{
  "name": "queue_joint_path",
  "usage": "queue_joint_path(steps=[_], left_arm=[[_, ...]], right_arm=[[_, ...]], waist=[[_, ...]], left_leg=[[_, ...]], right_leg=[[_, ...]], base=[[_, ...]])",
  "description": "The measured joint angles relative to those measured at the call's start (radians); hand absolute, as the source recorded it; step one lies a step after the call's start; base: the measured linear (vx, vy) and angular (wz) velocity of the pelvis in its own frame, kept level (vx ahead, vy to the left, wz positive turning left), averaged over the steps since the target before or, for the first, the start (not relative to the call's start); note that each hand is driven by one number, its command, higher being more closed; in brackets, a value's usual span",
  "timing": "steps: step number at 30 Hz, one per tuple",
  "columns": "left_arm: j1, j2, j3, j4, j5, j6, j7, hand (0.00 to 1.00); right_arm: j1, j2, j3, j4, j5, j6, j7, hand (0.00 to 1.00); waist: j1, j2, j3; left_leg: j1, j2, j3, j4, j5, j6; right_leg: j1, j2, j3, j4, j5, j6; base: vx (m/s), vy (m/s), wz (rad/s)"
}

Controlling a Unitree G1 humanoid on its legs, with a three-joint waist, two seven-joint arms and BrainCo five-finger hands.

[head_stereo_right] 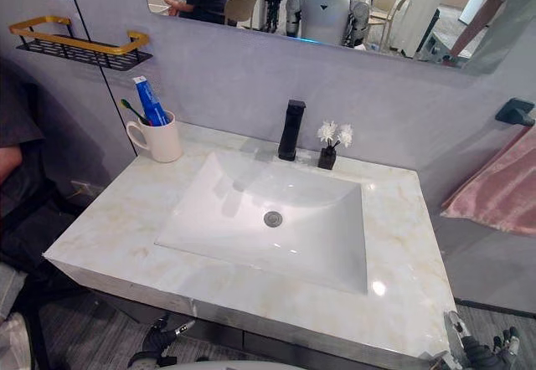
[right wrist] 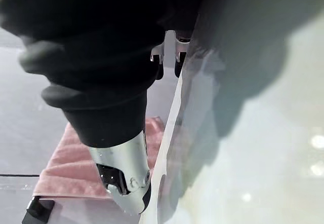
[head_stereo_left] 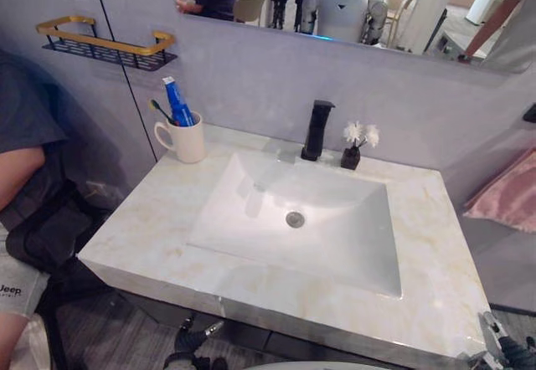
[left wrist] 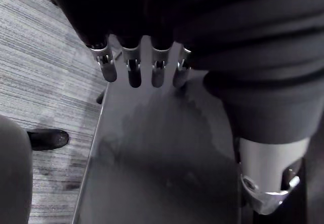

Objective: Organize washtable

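**At the far left corner: the mug sits on the left hand's side**

From the left eye view, the mug stands upright on the far left corner of the washtable; its handle is turned outward to the left; a blue toothpaste tube and a dark toothbrush lean up out of it. The left hand hangs below the front edge, so the mug lies up and away from it across the counter.

From the right eye view, the right hand sits low off the front right corner, well apart from the mug, with the sink between them; the left arm looks the nearer one.

From the left wrist view, the fingers hang straight, thumb apart, holding nothing.

From the right wrist view, the hand hangs beside the counter's edge; what shows of its fingers looks loose and empty; a pink towel hangs beyond.
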Motion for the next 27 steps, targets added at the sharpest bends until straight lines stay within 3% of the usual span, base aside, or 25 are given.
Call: queue_joint_path(steps=[6,9,15,17,21,23,25,27], left_arm=[[-0.007,-0.011,0.0,0.019,-0.016,0.002,0.0,0.0],[-0.009,-0.018,0.005,0.015,-0.016,0.008,0.001,0.0],[-0.015,-0.041,0.039,0.016,-0.017,0.034,0.021,0.0],[-0.014,-0.044,0.047,0.016,-0.019,0.045,0.021,0.0],[-0.015,-0.052,0.061,0.025,-0.019,0.058,0.023,0.0],[-0.013,-0.057,0.076,0.025,-0.019,0.058,0.023,0.0],[-0.013,-0.056,0.074,0.026,-0.019,0.057,0.023,0.0],[-0.018,-0.05,0.057,0.034,-0.019,0.057,0.023,0.0]], right_arm=[[-0.029,0.047,-0.033,-0.093,0.032,0.011,-0.11,0.0],[-0.014,0.098,-0.061,-0.156,0.03,0.005,-0.166,0.0],[0.005,0.111,-0.127,-0.2,0.041,-0.021,-0.26,0.0],[0.017,0.111,-0.17,-0.141,0.048,-0.033,-0.287,0.0],[0.043,0.11,-0.281,0.033,0.229,-0.032,-0.271,0.0],[0.05,0.108,-0.319,0.079,0.268,-0.037,-0.265,0.0],[0.049,0.111,-0.385,0.186,0.32,-0.051,-0.235,0.0],[0.042,0.116,-0.377,0.334,0.386,-0.055,-0.194,0.0]], waist=[[-0.009,0.029,0.017],[-0.011,0.038,0.023],[-0.012,0.056,0.041],[-0.012,0.061,0.044],[-0.017,0.069,0.047],[-0.022,0.07,0.047],[-0.024,0.069,0.047],[-0.023,0.069,0.047]], left_leg=[[0.014,0.003,0.033,0.0,-0.006,0.001],[0.018,0.006,0.035,0.0,-0.009,-0.003],[0.034,0.01,0.07,0.006,-0.018,-0.004],[0.04,0.011,0.08,0.007,-0.017,-0.004],[0.053,0.02,0.09,0.004,-0.019,-0.005],[0.06,0.025,0.102,0.001,-0.024,-0.006],[0.063,0.026,0.104,0.0,-0.025,-0.006],[0.064,0.025,0.104,0.0,-0.024,-0.007]], right_leg=[[-0.001,-0.001,0.025,-0.001,0.0,0.0],[-0.002,0.0,0.025,0.001,0.0,0.001],[-0.016,-0.003,0.061,0.028,0.002,0.003],[-0.01,-0.003,0.075,0.028,0.002,0.004],[-0.002,-0.001,0.081,0.028,0.002,0.004],[-0.003,0.001,0.089,0.029,0.002,0.004],[-0.008,0.003,0.095,0.03,-0.001,0.0],[-0.009,0.006,0.097,0.03,-0.002,0.0]], base=[[0.0,0.003,-0.12],[0.05,-0.025,0.0],[0.05,-0.011,-0.14],[0.06,-0.009,-0.13],[0.0,-0.013,-0.07],[-0.05,-0.008,-0.14],[-0.08,0.001,-0.07],[-0.06,0.01,-0.04]])
